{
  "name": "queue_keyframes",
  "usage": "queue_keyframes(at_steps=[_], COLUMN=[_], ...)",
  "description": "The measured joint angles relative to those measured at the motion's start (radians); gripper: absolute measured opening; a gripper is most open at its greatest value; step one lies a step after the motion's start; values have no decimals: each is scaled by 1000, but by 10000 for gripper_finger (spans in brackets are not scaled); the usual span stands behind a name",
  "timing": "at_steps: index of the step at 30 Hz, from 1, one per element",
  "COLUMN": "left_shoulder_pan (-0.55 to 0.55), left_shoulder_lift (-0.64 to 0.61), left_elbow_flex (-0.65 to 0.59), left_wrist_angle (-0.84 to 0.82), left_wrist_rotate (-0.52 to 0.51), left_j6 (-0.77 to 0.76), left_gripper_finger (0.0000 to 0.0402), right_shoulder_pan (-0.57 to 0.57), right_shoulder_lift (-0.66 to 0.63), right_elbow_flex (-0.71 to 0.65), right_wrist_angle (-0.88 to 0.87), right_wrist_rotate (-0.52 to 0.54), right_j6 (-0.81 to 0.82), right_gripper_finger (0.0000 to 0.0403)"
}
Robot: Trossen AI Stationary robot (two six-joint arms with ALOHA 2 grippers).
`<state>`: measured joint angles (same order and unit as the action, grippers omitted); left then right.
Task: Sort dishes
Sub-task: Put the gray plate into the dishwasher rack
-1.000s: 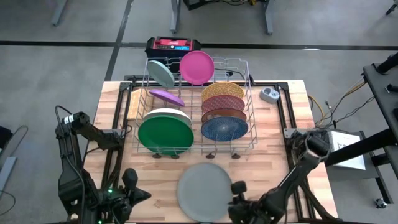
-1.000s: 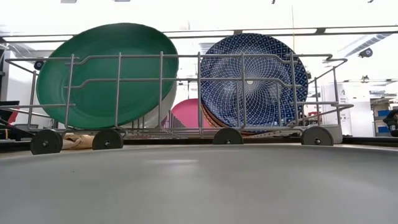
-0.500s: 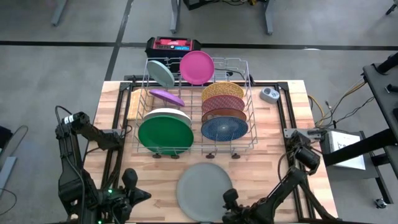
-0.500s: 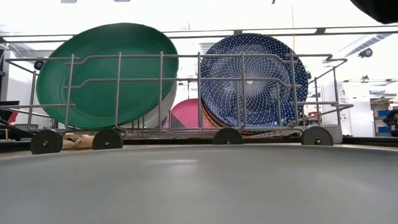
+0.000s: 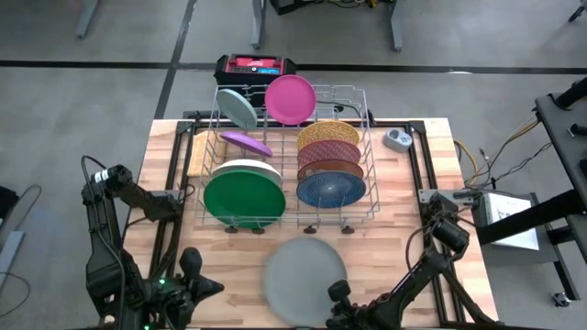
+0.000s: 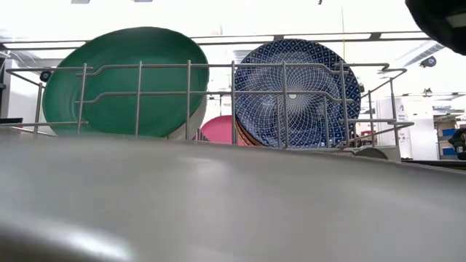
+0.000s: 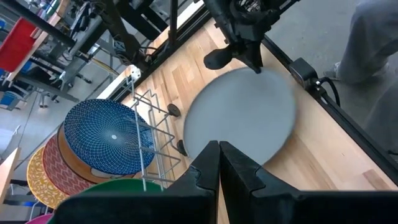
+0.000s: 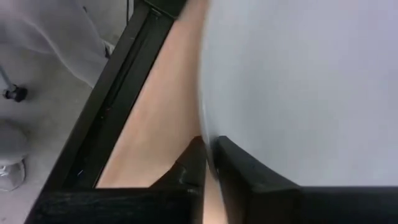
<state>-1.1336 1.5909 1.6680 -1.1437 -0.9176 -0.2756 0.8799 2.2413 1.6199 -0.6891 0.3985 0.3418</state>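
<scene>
1. Nearest the front edge of the wooden table [image 5: 431,183], the grey plate [image 5: 304,281] sits in front of the rack. The low view shows its face tilted, higher on one side; the high view cannot show that tilt.
2. The right gripper [image 5: 337,295] is at the plate's front-right rim. In the right wrist view its fingers [image 8: 239,168] are clamped on the rim, one on each side.
3. The left gripper [image 7: 219,163] waits at the front-left corner, its fingers [image 7: 202,169] pressed together on nothing.
4. Behind, the silver wire dish rack [image 5: 367,128] holds plates on edge, faces toward the front: a green plate [image 5: 243,198] on the left, a patterned blue plate [image 5: 330,189] on the right.
5. Behind the blue one stand brown, maroon and yellow patterned plates; the high view and the left wrist view show them all.
6. At the rack's back are a pink plate [image 5: 290,98], a pale blue plate [image 5: 238,108] and a flatter-lying purple plate [image 5: 245,142].
7. No writing is readable.
</scene>
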Motion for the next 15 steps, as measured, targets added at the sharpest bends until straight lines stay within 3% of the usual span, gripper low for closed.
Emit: queue_keyframes(at_steps=[15], left_shoulder_pan=[0], left_shoulder_lift=[0], left_elbow_flex=[0], left_wrist_angle=[3], left_wrist_rotate=[-18], left_j6=[2], left_gripper_finger=[0], right_shoulder_pan=[10], right_shoulder_lift=[-124], right_elbow_flex=[39], right_wrist_angle=[-148], right_wrist_rotate=[-6], right_j6=[53], right_gripper_finger=[1])
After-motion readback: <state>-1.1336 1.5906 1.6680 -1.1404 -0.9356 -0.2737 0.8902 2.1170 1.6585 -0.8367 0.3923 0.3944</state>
